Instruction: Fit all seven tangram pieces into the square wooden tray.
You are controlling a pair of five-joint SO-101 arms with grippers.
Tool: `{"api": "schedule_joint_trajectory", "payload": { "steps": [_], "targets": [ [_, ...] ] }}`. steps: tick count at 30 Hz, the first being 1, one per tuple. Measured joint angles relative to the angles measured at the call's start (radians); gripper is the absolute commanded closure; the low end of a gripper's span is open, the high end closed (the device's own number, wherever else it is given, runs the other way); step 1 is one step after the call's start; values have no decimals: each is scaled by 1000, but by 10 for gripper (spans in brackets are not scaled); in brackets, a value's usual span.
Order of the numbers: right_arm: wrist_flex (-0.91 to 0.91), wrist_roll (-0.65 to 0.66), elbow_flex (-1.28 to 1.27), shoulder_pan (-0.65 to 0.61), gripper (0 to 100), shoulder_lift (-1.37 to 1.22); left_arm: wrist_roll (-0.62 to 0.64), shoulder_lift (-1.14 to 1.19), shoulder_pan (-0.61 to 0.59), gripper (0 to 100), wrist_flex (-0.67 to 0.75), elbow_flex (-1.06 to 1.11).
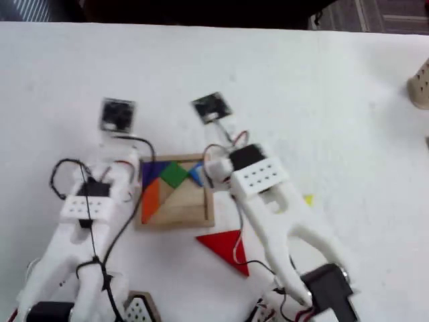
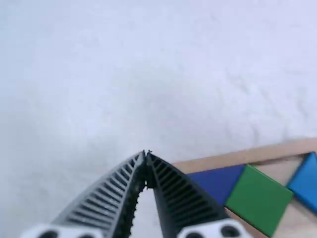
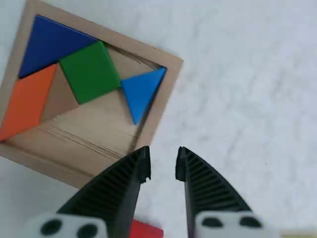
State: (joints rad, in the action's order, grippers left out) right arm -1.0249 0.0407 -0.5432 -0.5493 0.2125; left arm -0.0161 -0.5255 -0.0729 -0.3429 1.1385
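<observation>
The tray [image 3: 89, 130] stands in the middle of the counter [image 1: 322, 100], five pieces [image 3: 90, 72] inside; the red triangle [image 1: 226, 247] lies just beside its near corner. The left gripper [image 2: 146, 156] is clenched, empty; the right gripper [image 3: 162, 163] is slightly released, empty.

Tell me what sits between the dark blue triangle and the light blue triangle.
The green square, inside the wooden tray; the right wrist view shows it.

Setting: robotics lab bench. Evidence: plain white table [image 1: 335, 87]; white printed left arm [image 1: 67, 235] and right arm [image 1: 275, 215]; exposed wiring [image 1: 94, 251].
</observation>
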Motion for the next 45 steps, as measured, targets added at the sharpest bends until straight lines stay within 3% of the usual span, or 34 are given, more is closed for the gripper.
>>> {"api": "schedule_joint_trajectory", "payload": {
  "steps": [6,12,19,22,31,38,45],
  "targets": [
    [126,78,26,-34,912,-176,3,155,-109,977,25,-103],
    [175,86,124,-44,912,-267,132,345,-164,978,-12,-259],
    [318,86,135,-46,916,-370,150,367,-175,978,-32,-290],
    [339,89,146,-41,981,-416,150,367,-175,978,-32,-290],
    [195,212,176,-71,981,-414,150,376,-175,978,-32,-292],
    [54,230,175,-89,973,-362,150,376,-175,978,-32,-292],
    [-34,180,143,-98,823,-183,150,376,-175,977,-32,-292]
  ]
}}
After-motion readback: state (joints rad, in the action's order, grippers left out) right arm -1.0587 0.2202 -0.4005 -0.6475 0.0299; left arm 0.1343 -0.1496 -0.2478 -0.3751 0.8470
